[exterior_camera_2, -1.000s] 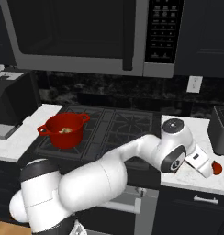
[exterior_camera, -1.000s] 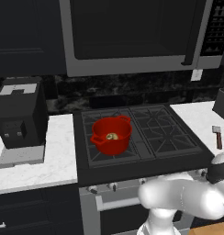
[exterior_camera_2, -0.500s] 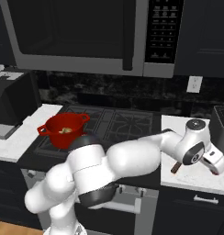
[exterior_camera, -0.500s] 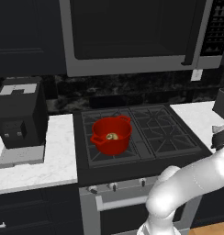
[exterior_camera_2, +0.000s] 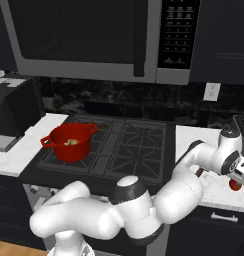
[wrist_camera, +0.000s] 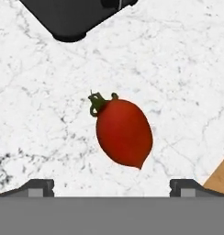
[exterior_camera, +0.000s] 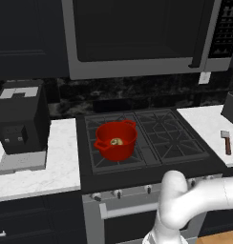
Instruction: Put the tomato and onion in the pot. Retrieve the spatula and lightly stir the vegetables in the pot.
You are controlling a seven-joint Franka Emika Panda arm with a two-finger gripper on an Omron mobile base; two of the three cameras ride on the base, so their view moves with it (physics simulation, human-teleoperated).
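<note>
Far to the left of the tomato, the pot (exterior_camera: 116, 141) sits on the stove with the onion (exterior_camera: 116, 141) already inside. Between pot and tomato, on the bench right of the burners, the spatula (exterior_camera: 227, 141) lies untouched. The tomato (wrist_camera: 123, 131) lies on its side on the marble, apart from a dark appliance foot (wrist_camera: 72, 16) beyond it, and a little ahead of my jaws (wrist_camera: 113, 186), which are spread wide with nothing in them. My worry: it is egg-shaped and smooth, so if I close off its middle it could squirt sideways and roll toward the bench edge, which looks close
</note>
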